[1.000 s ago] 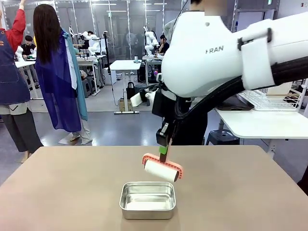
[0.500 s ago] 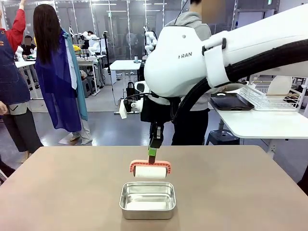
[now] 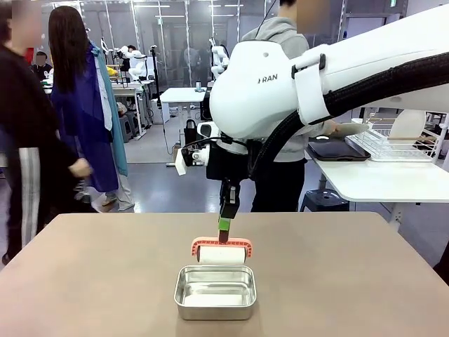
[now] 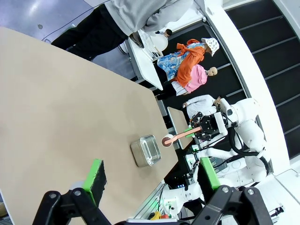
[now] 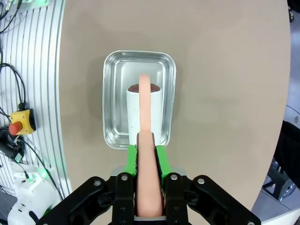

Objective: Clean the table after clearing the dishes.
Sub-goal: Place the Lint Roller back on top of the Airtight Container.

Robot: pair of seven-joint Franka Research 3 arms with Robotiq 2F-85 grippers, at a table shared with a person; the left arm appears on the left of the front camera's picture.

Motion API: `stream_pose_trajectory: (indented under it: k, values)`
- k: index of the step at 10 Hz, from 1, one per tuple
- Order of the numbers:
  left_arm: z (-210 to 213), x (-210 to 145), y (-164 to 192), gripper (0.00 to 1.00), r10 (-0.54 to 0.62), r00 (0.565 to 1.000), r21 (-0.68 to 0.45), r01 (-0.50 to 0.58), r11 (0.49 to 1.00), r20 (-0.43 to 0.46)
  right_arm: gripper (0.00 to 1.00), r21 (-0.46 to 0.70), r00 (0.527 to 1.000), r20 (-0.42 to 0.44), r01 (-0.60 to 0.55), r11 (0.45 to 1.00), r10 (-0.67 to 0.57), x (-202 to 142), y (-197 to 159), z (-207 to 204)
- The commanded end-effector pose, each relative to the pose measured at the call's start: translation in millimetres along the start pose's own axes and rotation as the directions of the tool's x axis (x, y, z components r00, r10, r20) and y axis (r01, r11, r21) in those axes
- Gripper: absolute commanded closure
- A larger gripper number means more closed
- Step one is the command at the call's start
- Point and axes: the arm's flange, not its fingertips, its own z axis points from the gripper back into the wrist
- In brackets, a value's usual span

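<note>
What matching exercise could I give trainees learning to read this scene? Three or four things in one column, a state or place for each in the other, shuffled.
Column one:
1. lint roller
2. steel pan
3. left end effector
4. right end effector

Column two:
A. open, holding nothing
B. resting on the table, below the roller
C. shut on a pink handle
D. hanging in the air over the pan

Pairs: 1-D, 2-B, 3-A, 4-C
</note>
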Motion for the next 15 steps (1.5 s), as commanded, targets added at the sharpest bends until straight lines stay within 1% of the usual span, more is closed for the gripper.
stream_pose_trajectory:
  k: [1,4,5,7,8,9,11,12,13,14,15]
  values:
    - [3.9,-1.3,-3.7,0.0,-0.001,1.0,-0.005,0.001,1.0,-0.01,0.79,-0.011,1.0,0.008,-0.014,1.0,0.014,2.1,1.0,1.0]
    - [3.9,-1.3,-3.7,0.0,-0.001,1.0,-0.005,0.001,1.0,-0.01,0.79,-0.001,1.0,0.001,-0.002,1.0,0.002,1.1,0.8,0.0]
    - [3.9,-1.3,-3.7,0.0,-0.001,1.0,-0.005,0.001,1.0,-0.01,0.79,0.032,1.0,0.029,-0.008,0.999,0.007,5.8,-13.1,-15.7]
    - [3.9,-1.3,-3.7,0.0,-0.001,1.0,-0.005,0.001,1.0,-0.01,0.79,0.113,1.0,-0.001,-0.017,0.993,0.017,9.3,-28.4,-43.9]
    - [3.9,-1.3,-3.7,0.0,-0.001,1.0,-0.005,0.001,1.0,-0.01,0.79,0.16,1.0,0.004,-0.026,0.987,0.026,8.4,-38.8,-58.7]
    - [3.9,-1.3,-3.7,0.0,-0.001,1.0,-0.005,0.001,1.0,-0.01,0.79,0.176,1.0,-0.026,-0.005,0.984,0.01,7.0,-50.2,-73.4]
    - [3.9,-1.3,-3.7,0.0,-0.001,1.0,-0.005,0.001,1.0,-0.01,0.79,0.198,1.0,-0.022,-0.01,0.98,0.014,10.8,-70.4,-89.6]
    - [3.9,-1.3,-3.7,0.0,-0.001,1.0,-0.005,0.001,1.0,-0.01,0.79,0.211,0.998,-0.061,-0.01,0.977,0.023,12.2,-78.5,-100.7]
    - [3.9,-1.3,-3.7,0.0,-0.001,1.0,-0.005,0.001,1.0,-0.01,0.79,0.236,0.997,-0.065,-0.027,0.971,0.043,11.5,-84.9,-109.8]
    - [3.9,-1.3,-3.7,0.0,-0.001,1.0,-0.005,0.001,1.0,-0.01,0.79,0.251,0.998,-0.04,-0.035,0.967,0.047,10.0,-91.6,-115.1]
    - [3.9,-1.3,-3.7,0.0,-0.001,1.0,-0.005,0.001,1.0,-0.01,0.79,0.234,0.997,-0.051,-0.044,0.971,0.058,9.6,-99.3,-121.6]
